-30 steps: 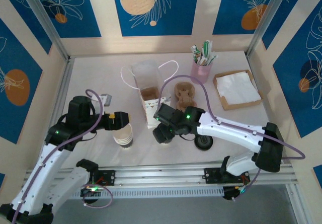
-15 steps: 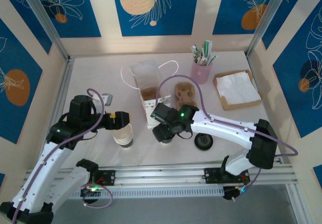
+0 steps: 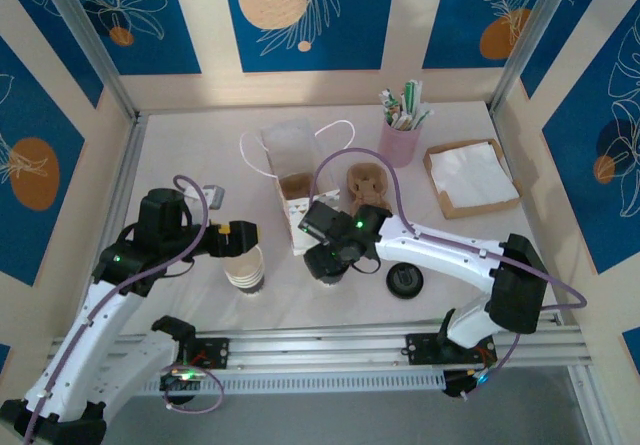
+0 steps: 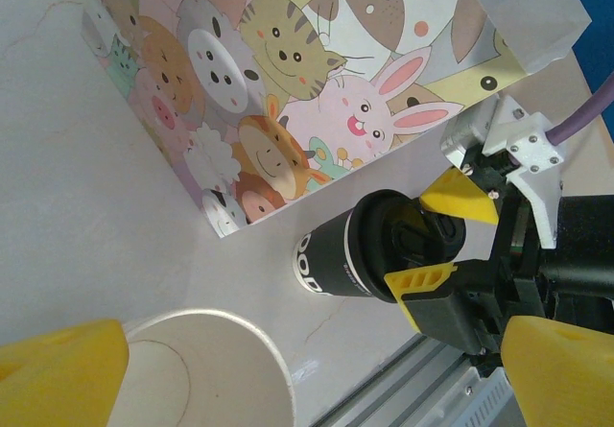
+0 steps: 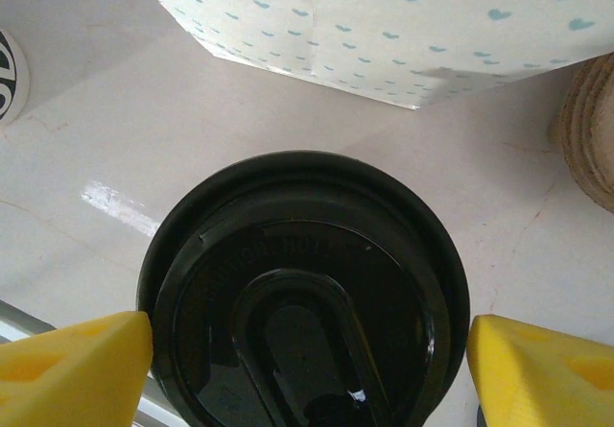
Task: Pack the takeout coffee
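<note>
The takeout coffee [image 5: 302, 293] stands upright on the table just in front of the gift bag, its black lid [image 3: 331, 271] facing the right wrist camera. From the left wrist view its side [image 4: 336, 251] is dark with white lettering. My right gripper [image 5: 307, 369] is directly over it, open, one yellow finger [image 4: 459, 197] on each side of the lid and close against its rim. My left gripper [image 3: 237, 237] hangs open above the stack of lidless cups [image 3: 246, 271], holding nothing; the top cup's rim [image 4: 206, 326] lies below its fingers.
The open gift bag [image 3: 299, 181] stands just behind the coffee, its cartoon side [image 4: 288, 82] facing left. A loose black lid [image 3: 404, 280] lies to the right, a brown cardboard cup carrier behind it. A pink straw holder [image 3: 400, 137] and a napkin tray [image 3: 470, 177] sit at the back right.
My right arm has drawn in slightly to the left and settled over the coffee, and its jaws have narrowed toward the lid. The left arm has not moved.
</note>
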{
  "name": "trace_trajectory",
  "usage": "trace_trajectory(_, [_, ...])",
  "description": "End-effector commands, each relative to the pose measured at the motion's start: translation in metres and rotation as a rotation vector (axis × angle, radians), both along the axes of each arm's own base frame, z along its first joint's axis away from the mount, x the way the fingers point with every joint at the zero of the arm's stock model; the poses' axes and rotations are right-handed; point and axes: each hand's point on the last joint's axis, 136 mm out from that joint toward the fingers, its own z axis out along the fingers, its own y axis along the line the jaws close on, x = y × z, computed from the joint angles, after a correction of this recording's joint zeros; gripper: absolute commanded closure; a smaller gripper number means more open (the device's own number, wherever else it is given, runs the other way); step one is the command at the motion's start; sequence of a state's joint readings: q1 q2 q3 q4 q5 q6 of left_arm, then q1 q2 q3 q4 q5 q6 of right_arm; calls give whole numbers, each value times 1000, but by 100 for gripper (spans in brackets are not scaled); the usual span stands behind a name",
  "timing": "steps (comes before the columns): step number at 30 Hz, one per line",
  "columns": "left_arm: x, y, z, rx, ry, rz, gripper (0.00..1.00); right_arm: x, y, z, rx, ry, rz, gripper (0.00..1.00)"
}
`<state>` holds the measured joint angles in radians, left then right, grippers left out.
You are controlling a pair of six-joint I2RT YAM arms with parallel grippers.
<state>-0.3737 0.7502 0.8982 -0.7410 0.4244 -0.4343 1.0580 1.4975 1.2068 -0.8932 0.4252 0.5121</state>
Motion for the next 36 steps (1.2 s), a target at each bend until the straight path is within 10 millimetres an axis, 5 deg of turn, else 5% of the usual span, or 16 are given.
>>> trace_trajectory(1, [0, -3, 0, 10, -24, -25, 0, 2, 10, 4, 27, 14, 9, 15])
trace_trajectory(15, [-1, -3, 2, 1, -25, -26, 0, -9, -7, 7, -6, 28, -16, 28])
trace_trajectory(29, [0, -6, 5, -16, -28, -30, 0, -25, -77, 5, -54, 47, -221, 29])
trace_trajectory(36, [1, -7, 3, -18, -24, -32, 0, -27, -93, -1, -68, 71, -308, 29])
